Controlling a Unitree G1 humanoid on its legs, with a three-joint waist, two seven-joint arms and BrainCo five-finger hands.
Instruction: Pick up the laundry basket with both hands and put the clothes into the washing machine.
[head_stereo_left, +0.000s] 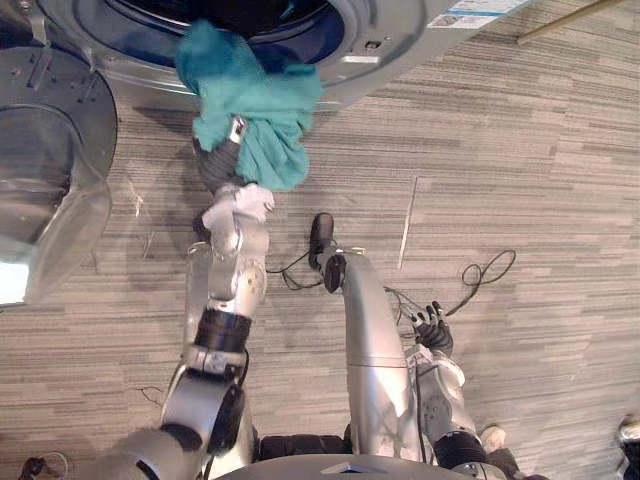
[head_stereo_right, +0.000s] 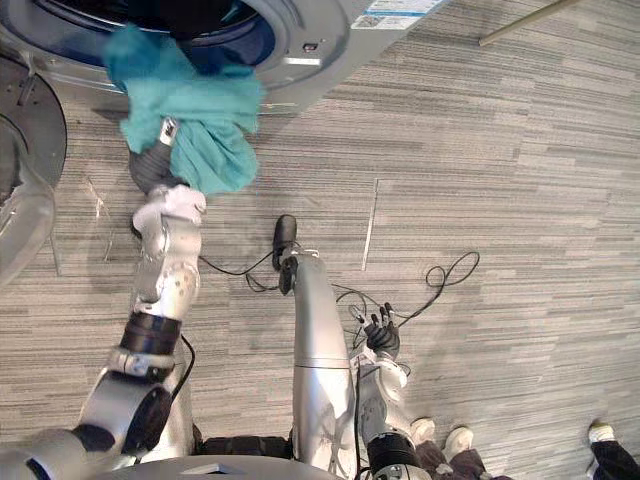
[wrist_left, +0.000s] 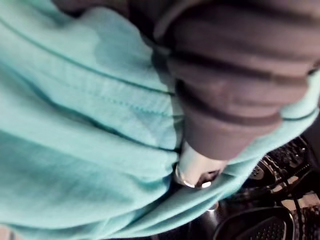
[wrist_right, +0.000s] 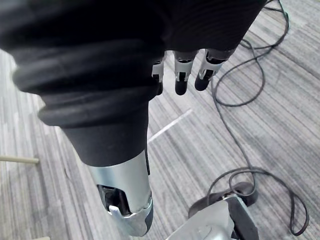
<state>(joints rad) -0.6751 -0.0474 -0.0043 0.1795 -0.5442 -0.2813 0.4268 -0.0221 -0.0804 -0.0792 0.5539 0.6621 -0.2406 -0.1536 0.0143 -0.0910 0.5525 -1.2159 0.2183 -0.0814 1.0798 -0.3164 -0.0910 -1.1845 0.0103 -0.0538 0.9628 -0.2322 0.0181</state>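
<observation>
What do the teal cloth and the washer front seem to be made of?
Cloth: soft knit fabric, perhaps cotton, matte teal; it drapes in folds and shows stitched seams. Washer front: probably metal, silver-grey with a smooth satin sheen; coated plastic is possible.

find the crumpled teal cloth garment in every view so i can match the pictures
Left eye view: teal cloth garment at top, left of centre, by the round opening of the silver washing machine, draped over the left hand.
Right eye view: top left, same pose.
Left wrist view: against that hand's dark ribbed cover.
Right wrist view: looks past the right hand at grey floor.
Shared landmark: the left hand's ribbed cover.
</observation>
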